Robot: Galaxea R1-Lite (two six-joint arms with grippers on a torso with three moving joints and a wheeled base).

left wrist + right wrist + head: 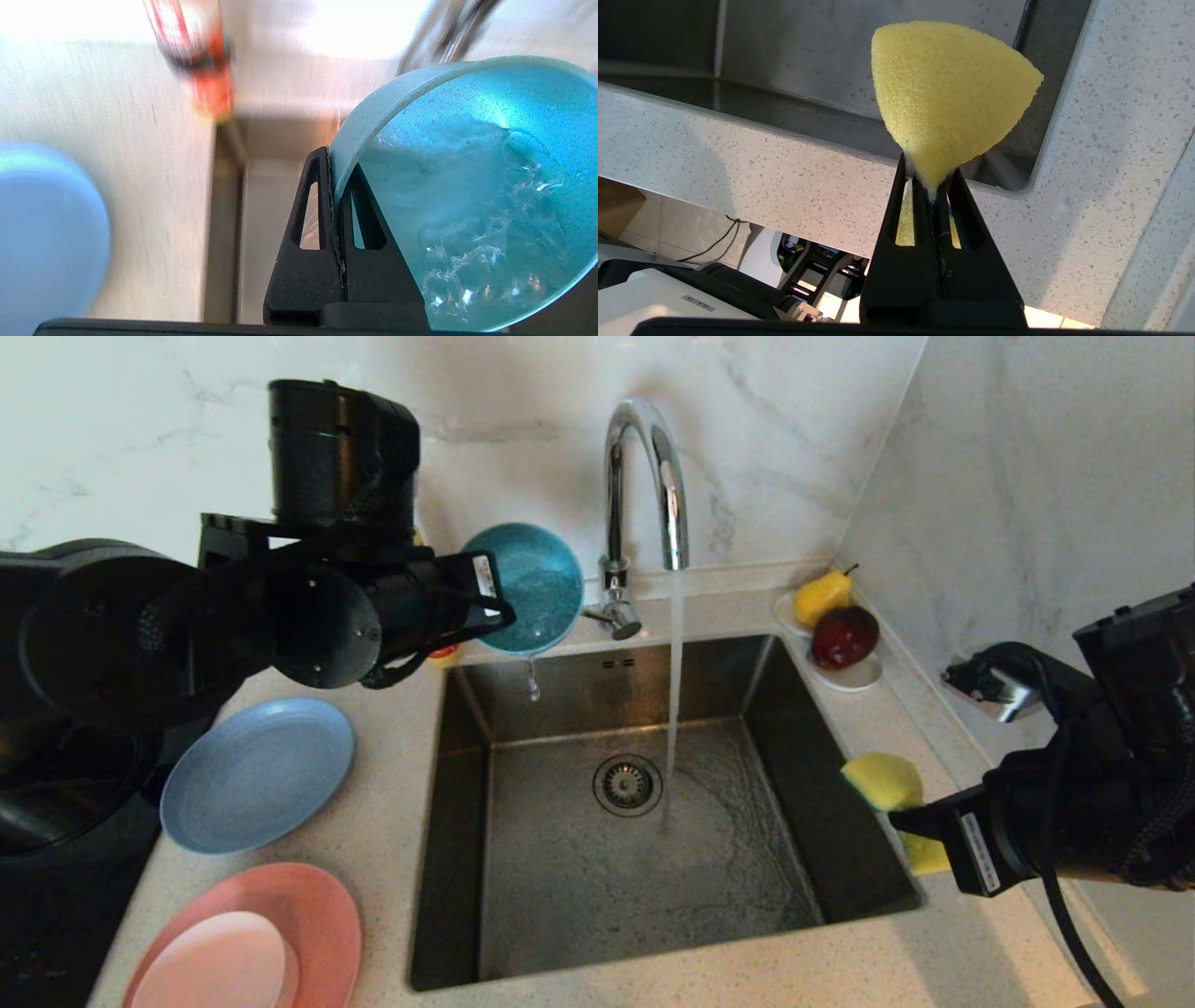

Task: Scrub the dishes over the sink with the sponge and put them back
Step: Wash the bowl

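Teal bowl (467,196) holds water, seen from head and left gripper (337,163).

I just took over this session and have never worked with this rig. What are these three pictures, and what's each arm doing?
This is a two-armed robot at a kitchen sink. The wide picture comes from its head camera; the other two come from cameras behind each gripper.

The left gripper is shut on the rim of the teal bowl, tipping it at the back left corner of the sink so water dribbles out. The right gripper is shut on the yellow sponge, at the sink's right edge.

The tap is running. On the counter to the left lie a grey-blue plate and a salmon-pink plate with a small pale pink dish on it. A white dish with fruit sits at the back right.
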